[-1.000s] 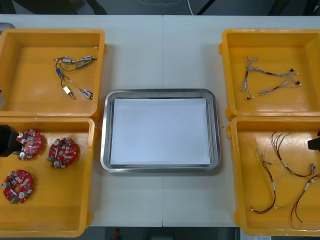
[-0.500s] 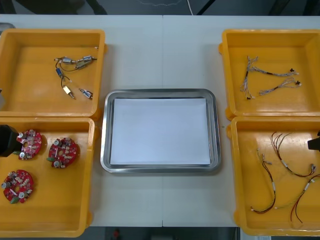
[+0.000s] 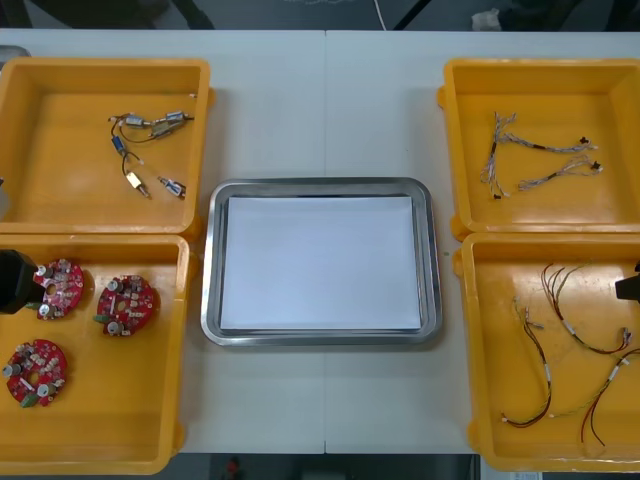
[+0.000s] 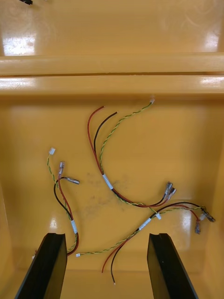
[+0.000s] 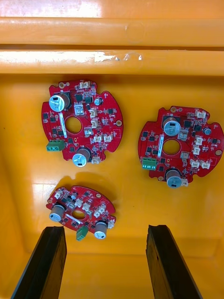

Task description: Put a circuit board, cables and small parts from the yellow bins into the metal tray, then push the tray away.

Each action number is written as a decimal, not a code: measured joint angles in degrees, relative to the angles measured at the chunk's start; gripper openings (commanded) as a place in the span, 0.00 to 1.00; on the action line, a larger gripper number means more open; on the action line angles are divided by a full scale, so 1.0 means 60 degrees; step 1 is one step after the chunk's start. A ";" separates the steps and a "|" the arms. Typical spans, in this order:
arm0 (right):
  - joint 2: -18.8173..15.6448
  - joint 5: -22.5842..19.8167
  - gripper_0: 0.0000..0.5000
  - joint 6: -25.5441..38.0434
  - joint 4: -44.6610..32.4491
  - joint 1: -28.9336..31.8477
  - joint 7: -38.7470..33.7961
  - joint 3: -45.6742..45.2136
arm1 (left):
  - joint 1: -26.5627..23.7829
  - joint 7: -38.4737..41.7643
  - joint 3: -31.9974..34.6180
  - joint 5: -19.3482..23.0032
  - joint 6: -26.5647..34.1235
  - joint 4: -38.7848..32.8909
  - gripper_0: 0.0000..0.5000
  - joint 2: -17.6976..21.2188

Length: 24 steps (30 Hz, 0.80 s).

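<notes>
Black left hand (image 5: pixel 105 233) spread, empty over boards (image 5: pixel 82 122); right hand (image 4: pixel 106 239) same over cables (image 4: pixel 108 182); both edge-cropped.

I count four yellow bins (image 3: pixel 105 65), two at each side edge of my tabletop (image 3: pixel 325 100), one metal tray (image 3: pixel 322 186) and three round red circuit boards (image 3: pixel 125 304). The tangled cables (image 4: pixel 108 182) and small metal parts (image 3: pixel 172 120) I can't count reliably.

Electronics workshop: circuit boards (image 3: pixel 125 305), cables (image 4: pixel 108 182)
</notes>
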 measured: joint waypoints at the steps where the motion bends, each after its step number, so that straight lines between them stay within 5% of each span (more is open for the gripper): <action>1: 0.0000 0.0000 1.00 0.0000 0.0000 0.0000 0.0000 0.0000 | 0.0000 0.0000 0.0000 0.0000 0.0000 0.0000 1.00 0.0000; 24: 0.0000 0.0000 1.00 0.0000 0.0000 0.0000 0.0000 0.0000 | 0.0000 0.0000 0.0000 0.0000 0.0000 0.0000 1.00 0.0000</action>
